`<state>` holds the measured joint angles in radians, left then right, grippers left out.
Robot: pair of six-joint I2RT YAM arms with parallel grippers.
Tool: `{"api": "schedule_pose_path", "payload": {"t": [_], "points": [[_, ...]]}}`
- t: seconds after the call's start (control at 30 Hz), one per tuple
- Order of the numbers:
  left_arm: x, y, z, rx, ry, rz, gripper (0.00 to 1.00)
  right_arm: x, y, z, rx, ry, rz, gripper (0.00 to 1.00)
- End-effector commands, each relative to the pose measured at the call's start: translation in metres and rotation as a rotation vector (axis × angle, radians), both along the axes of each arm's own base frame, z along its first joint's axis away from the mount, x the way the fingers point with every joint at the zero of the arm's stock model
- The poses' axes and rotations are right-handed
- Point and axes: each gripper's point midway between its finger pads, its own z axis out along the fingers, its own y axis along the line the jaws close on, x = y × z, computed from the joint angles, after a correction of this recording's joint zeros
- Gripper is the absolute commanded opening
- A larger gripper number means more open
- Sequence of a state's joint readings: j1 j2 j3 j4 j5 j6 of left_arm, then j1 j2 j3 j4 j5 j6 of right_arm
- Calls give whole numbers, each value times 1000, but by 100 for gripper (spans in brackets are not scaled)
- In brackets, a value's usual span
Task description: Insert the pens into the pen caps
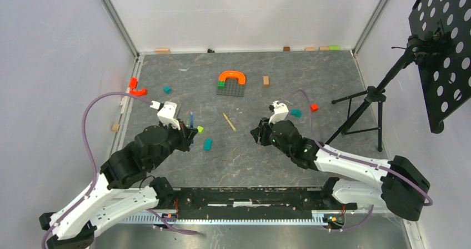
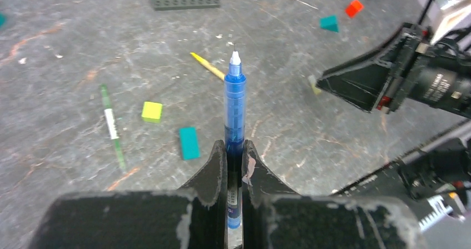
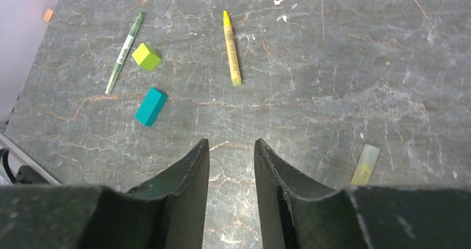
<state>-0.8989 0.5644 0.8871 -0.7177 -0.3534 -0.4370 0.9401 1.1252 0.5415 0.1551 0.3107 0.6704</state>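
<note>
Left jaws pinch blue pen (image 2: 234,101); right jaws parted.

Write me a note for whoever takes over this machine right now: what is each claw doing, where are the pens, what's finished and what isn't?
The left claw is shut on the blue pen, its tip bare and pointing away.
The right claw is open and empty above the table.
The yellow pen and the green pen lie loose on the table, apart.
A pale yellowish piece, possibly a cap, lies near the right claw.
Done: blue pen gripped. Left: capping it and, it seems, the other two.
</note>
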Motion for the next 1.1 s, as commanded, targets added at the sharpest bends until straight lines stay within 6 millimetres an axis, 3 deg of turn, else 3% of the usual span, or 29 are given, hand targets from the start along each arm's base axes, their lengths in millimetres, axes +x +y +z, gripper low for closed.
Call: {"api": "schedule_pose_path", "payload": {"t": [0.0,0.17,0.3,0.47,0.57,0.67,0.8,0.97,1.07], "points": [[9,29,-9,101,-51,107,2,13,24,36,24,-92,66,41],[11,38,-8,87,-59,158,2,22,40,47,6,-163,117,45],[13,30,-18,85,-26,156,3,30,42,47,-64,-191,131,50],[7,-20,-60,20,170,50,2,33,9,35,-170,-153,15,53],[2,-62,-73,-96,194,-99,2,13,7,16,-136,-100,78,56],[6,-84,-55,-262,116,-157,2,-23,24,21,27,-133,279,57],[10,-102,-28,-397,38,-210,2,-66,32,60,256,-269,485,68],[6,-127,-3,-534,7,-312,2,-97,47,96,398,-316,671,76],[2,-136,8,-607,-5,-358,2,-100,52,113,439,-356,701,76]]}}
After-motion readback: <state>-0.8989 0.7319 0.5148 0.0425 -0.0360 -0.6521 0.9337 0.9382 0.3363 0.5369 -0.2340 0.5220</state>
